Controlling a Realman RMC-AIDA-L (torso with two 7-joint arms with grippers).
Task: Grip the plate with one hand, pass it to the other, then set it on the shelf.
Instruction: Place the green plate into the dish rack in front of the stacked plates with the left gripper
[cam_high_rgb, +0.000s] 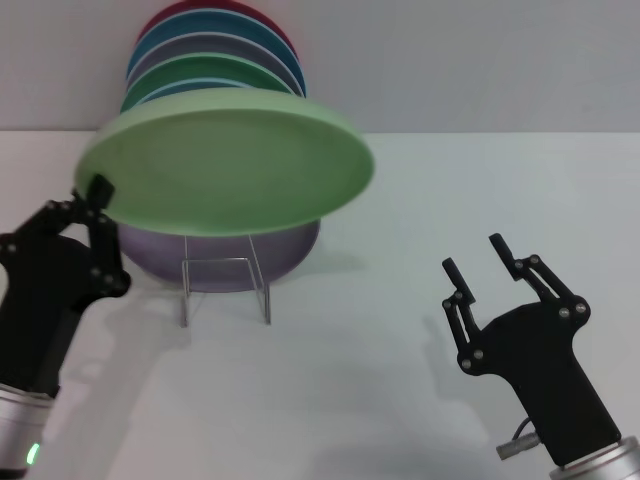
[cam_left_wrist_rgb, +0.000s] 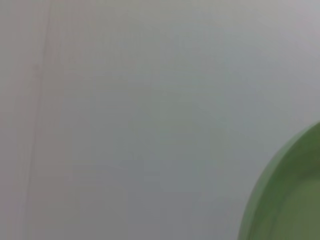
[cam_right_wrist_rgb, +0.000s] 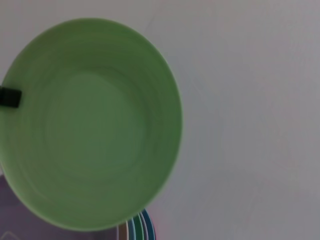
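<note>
The pale mint-green plate (cam_high_rgb: 228, 165) is held up in the air, tilted up on edge, over the clear plate rack (cam_high_rgb: 225, 285). My left gripper (cam_high_rgb: 97, 200) is shut on the plate's left rim. The plate fills the left half of the right wrist view (cam_right_wrist_rgb: 90, 122), where a black fingertip (cam_right_wrist_rgb: 10, 97) shows on its rim, and an edge of it shows in the left wrist view (cam_left_wrist_rgb: 287, 195). My right gripper (cam_high_rgb: 480, 265) is open and empty, low on the right, apart from the plate.
A lavender plate (cam_high_rgb: 225, 255) leans on the rack under the held plate. Behind it stand several more plates on edge (cam_high_rgb: 215, 55): green, lavender, blue and dark red. The white table (cam_high_rgb: 420, 200) stretches to the right.
</note>
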